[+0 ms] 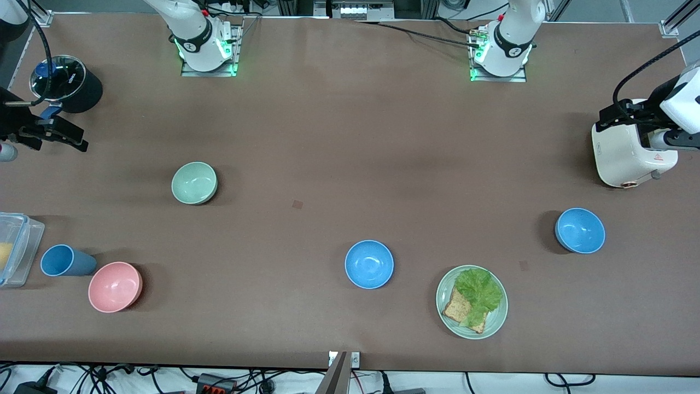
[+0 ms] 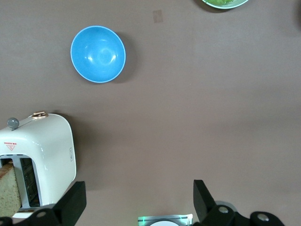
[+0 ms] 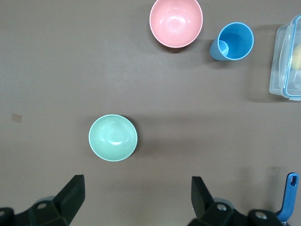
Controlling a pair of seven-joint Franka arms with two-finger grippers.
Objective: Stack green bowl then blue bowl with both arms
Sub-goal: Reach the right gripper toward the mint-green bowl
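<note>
**Scene status: both arms waiting, bowls unstacked**

**Front view.** The green bowl (image 1: 194, 183) stands alone on the table (image 1: 350, 137), mid-height in the frame, toward the right arm's end. The blue bowl (image 1: 580, 230) stands toward the left arm's end, lower in the frame than the toaster (image 1: 629, 153). A second blue bowl (image 1: 369, 264) sits in the lower centre, near the plate (image 1: 445, 306) of toast and lettuce. The pink bowl (image 1: 115, 287) and the blue cup (image 1: 65, 260) lie in the lower part at the right arm's end, beside a clear box (image 1: 19, 246). The right gripper (image 1: 60, 134) hangs beside a black pot (image 1: 68, 83). The left gripper (image 1: 615, 116) hangs over the toaster.

**Left wrist view.** The left gripper (image 2: 138, 200) is spread wide and holds nothing. The blue bowl (image 2: 98, 54) sits near the toaster (image 2: 42, 160), not touching it.

**Right wrist view.** The right gripper (image 3: 138, 195) is spread wide and holds nothing. The green bowl (image 3: 113, 138) is upright, well apart from the pink bowl (image 3: 176, 22) and the blue cup (image 3: 233, 42).
</note>
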